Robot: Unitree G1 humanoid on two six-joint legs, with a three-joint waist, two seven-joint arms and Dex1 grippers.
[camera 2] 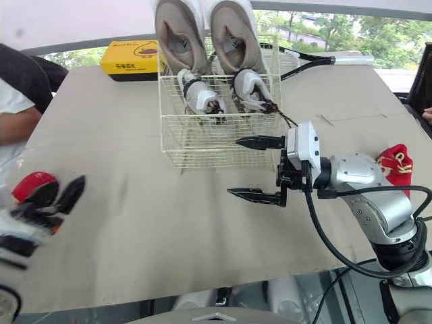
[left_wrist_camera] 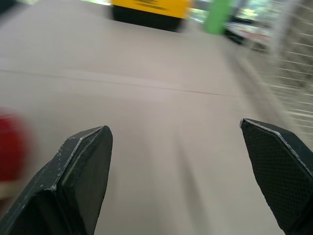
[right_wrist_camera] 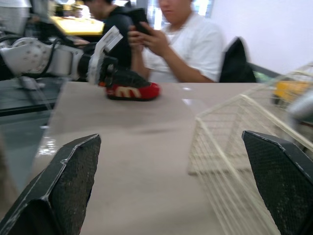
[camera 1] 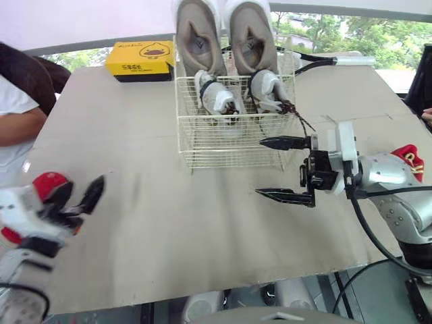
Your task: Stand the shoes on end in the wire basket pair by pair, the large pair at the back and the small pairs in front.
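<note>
The large pair already stands on end at the back of the wire basket, with a small grey-and-white pair upright just in front of it. The step in hand appears to be the last pair. One red shoe lies on the counter at the robot's left, just beside the left gripper, whose fingers are spread with nothing between them. The second red shoe lies near the counter's right edge, behind the right arm. The right gripper hovers near the basket's front right corner, its fingers also wide apart and empty. The next move probably calls for the left fingers to straddle the near red shoe and close on it. The shoe would then go upright into the open front of the basket, clear of the wire rim.
</note>
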